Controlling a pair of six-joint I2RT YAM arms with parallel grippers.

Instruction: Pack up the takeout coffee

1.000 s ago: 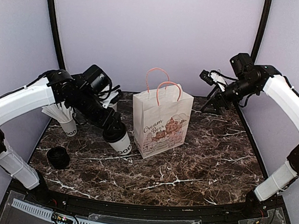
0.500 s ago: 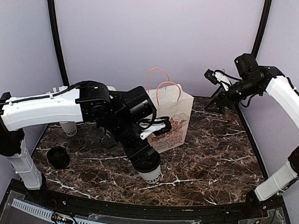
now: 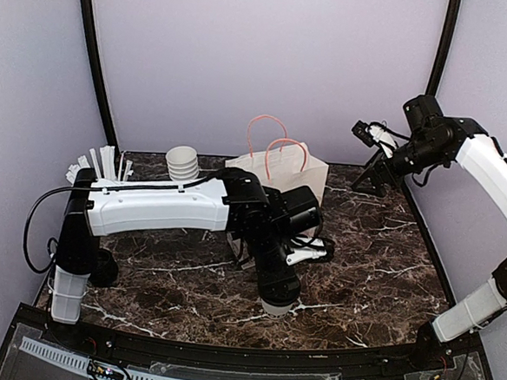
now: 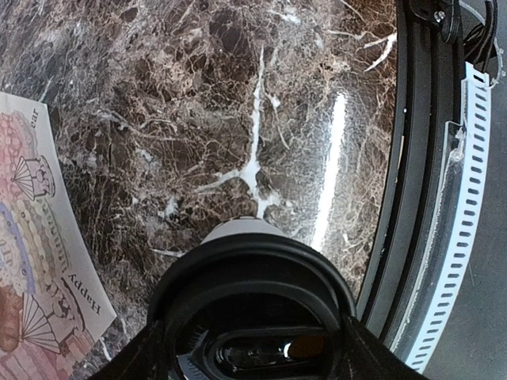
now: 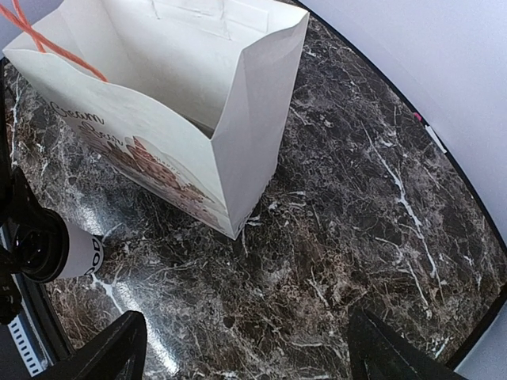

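My left pincer [image 3: 277, 296] is clamped on the takeout coffee [image 4: 238, 231], black lid nearest my wrist, above the worktop [image 3: 370, 268]; the paper bag [image 5: 158, 119] stands just beyond it; my right pincer [image 5: 252, 348] hangs apart, bag below, leftward.

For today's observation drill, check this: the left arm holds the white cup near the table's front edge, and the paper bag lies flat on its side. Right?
One thing is wrong: the paper bag stands upright with its mouth open, as the right wrist view shows. The left arm does hold the white cup near the table's front edge.
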